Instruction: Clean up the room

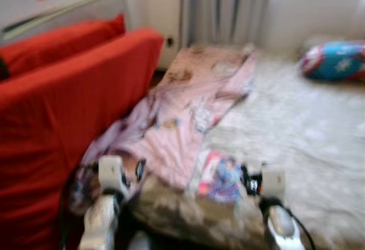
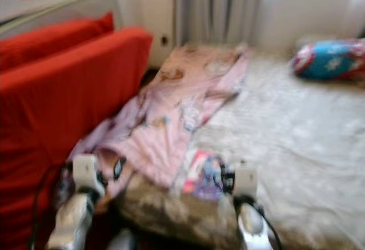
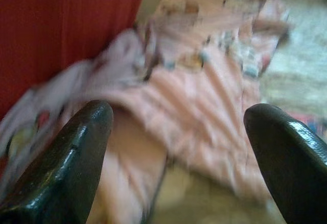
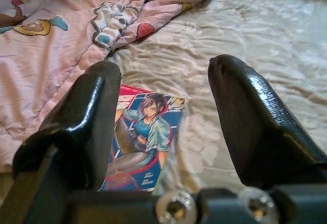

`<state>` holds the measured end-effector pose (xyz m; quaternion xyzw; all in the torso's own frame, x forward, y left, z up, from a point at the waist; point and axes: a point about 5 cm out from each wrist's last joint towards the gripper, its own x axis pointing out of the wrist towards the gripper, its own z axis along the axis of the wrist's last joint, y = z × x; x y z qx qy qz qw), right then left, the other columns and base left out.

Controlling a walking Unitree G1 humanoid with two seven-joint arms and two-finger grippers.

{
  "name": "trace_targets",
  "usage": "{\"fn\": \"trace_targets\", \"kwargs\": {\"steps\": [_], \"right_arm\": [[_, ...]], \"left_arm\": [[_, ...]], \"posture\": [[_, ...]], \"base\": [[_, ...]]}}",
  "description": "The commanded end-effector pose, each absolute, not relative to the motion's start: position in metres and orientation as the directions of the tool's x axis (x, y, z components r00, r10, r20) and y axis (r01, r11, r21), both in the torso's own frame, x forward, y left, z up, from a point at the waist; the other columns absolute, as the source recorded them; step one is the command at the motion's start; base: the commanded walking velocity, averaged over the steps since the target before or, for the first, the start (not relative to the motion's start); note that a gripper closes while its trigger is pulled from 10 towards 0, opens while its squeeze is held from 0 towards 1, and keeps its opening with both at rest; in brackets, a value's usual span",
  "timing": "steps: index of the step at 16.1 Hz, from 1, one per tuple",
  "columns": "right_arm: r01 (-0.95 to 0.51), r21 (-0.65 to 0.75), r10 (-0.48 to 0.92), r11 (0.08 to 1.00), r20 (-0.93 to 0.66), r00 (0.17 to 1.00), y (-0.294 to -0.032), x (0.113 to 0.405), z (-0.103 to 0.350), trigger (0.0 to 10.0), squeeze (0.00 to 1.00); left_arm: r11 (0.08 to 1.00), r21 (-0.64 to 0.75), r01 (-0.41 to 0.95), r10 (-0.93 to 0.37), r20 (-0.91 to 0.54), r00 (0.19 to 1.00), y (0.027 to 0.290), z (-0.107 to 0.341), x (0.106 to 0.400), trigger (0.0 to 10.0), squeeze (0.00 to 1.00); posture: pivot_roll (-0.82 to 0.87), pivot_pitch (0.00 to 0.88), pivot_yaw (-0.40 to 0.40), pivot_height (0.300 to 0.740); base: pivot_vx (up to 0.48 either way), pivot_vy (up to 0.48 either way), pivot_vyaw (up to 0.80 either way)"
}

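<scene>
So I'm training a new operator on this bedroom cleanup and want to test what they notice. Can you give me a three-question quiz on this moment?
1. True or false: the pink blanket lies on the bed next to the red sofa.
2. What lies beyond the right gripper? A) a cup B) a comic book C) a shoe
3. Fill in: the left gripper points at the ___ with its fingers open.

Key: 1 true; 2 B; 3 pink blanket.

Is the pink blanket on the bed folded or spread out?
Spread out but rumpled: the pink blanket lies loosely along the bed beside the red mattress, edges bunched.
</scene>
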<state>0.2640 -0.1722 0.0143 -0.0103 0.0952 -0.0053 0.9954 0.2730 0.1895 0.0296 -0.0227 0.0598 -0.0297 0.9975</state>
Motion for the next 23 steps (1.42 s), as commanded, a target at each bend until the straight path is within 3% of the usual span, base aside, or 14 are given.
{"fn": "trace_targets", "kwargs": {"steps": [1,6,23], "right_arm": [[0.003,-0.02,-0.006,1.0,-0.181,0.983,-0.1692,0.2654,0.0162,10.0,0.0],[-0.006,-0.02,0.002,1.0,-0.184,0.983,-0.1668,0.2656,0.0154,10.0,0.0],[-0.004,-0.009,0.003,1.0,-0.186,0.983,-0.1651,0.2659,0.0148,10.0,0.0]], "left_arm": [[0.998,-0.035,0.058,-0.061,-0.114,0.992,0.1922,0.0336,0.2772,10.0,0.0],[0.998,-0.034,0.059,-0.062,-0.117,0.991,0.1917,0.0334,0.2761,10.0,0.0],[0.997,-0.027,0.066,-0.068,-0.109,0.992,0.1894,0.0347,0.2764,10.0,0.0]], "posture": [[-0.06,0.0,0.008,0.655],[-0.06,0.0,0.008,0.63],[-0.06,0.0,0.008,0.605]], "base": [[0.0,0.0,0.0],[0.0,0.0,0.0],[0.0,0.0,0.0]]}}
